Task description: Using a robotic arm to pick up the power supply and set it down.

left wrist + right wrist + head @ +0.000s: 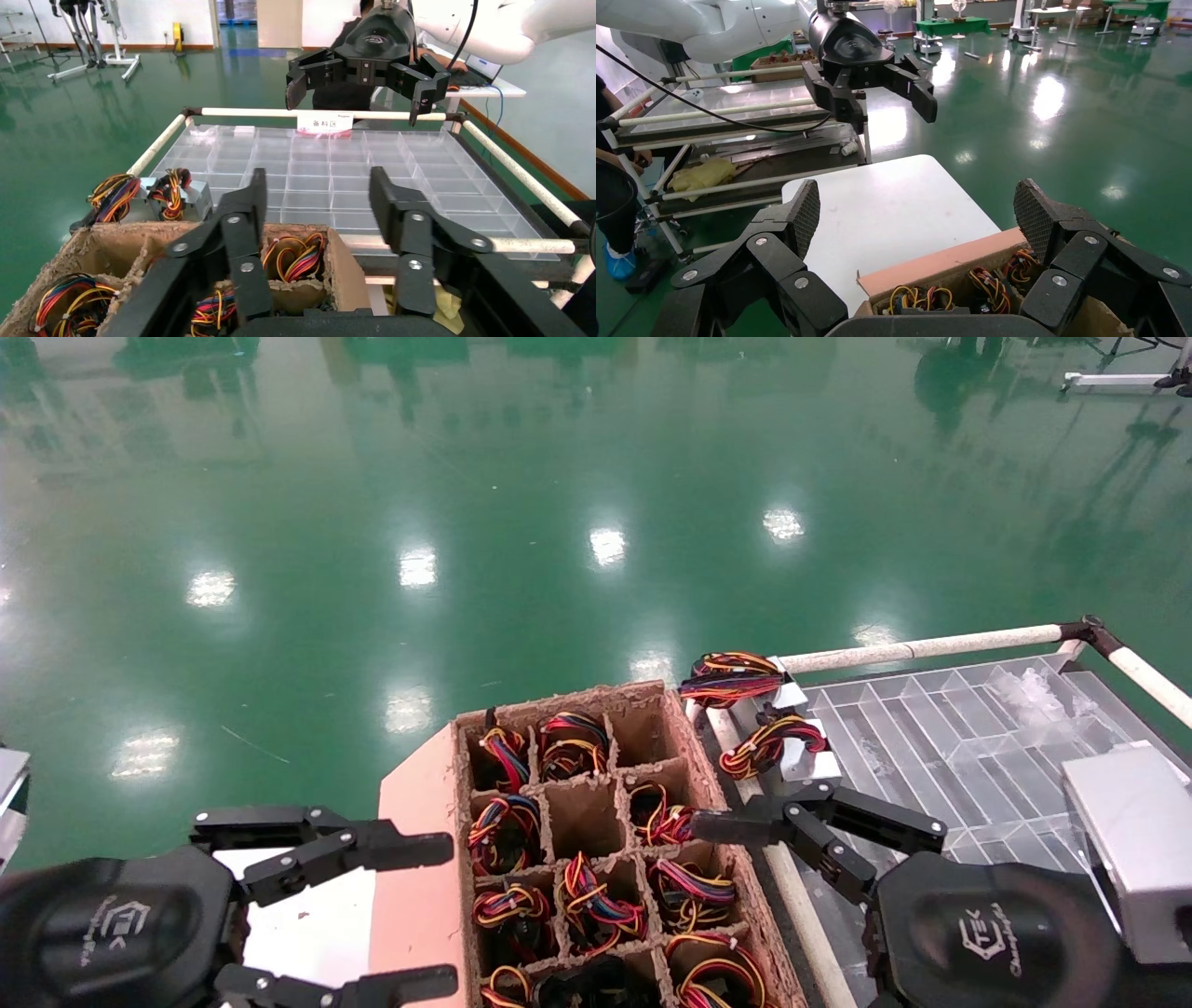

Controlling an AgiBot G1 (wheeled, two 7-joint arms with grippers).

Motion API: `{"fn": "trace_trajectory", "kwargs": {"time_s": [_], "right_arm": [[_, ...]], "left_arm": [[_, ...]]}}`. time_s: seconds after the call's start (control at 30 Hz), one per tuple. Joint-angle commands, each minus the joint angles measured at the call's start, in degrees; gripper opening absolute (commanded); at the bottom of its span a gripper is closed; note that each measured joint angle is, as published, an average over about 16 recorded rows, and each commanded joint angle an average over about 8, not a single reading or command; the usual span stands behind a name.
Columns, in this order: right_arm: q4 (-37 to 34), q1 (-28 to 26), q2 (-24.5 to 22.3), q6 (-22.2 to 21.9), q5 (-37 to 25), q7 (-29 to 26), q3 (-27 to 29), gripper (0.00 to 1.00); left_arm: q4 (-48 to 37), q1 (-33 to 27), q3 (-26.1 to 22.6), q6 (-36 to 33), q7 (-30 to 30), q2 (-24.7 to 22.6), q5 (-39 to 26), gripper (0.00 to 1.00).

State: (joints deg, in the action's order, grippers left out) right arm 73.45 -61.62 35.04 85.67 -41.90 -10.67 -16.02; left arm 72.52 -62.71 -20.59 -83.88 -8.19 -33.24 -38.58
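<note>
Brown carton: divided fibre box (pixel 596 822), most cells packed with coiled red, yellow and black wires
Power supplies: two small grey metal boxes with wire bundles (pixel 778 747), on the near edge of the clear compartment tray (pixel 941 747), beside the carton
Right gripper (pixel 745 826): fingers spread, empty, over the carton's right rim
Left gripper (pixel 410 915): fingers apart, empty, left of the carton above a white tabletop (pixel 307 933)
</note>
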Motion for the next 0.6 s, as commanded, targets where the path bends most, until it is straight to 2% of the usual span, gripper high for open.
{"fn": "trace_trajectory", "kwargs": {"time_s": [0.03,0.37,0.6], "right_arm": [[0.0,0.0,0.0,0.0,0.0,0.0,0.0,1.00],[-0.1,0.0,-0.3,-0.3,-1.1,0.0,-0.3,1.00],[-0.5,-1.8,-0.3,-3.2,-9.7,-0.7,-3.2,1.00]], "left_arm": [[0.0,0.0,0.0,0.0,0.0,0.0,0.0,0.00],[0.0,0.0,0.0,0.0,0.0,0.0,0.0,0.00],[0.0,0.0,0.0,0.0,0.0,0.0,0.0,0.00]]}}
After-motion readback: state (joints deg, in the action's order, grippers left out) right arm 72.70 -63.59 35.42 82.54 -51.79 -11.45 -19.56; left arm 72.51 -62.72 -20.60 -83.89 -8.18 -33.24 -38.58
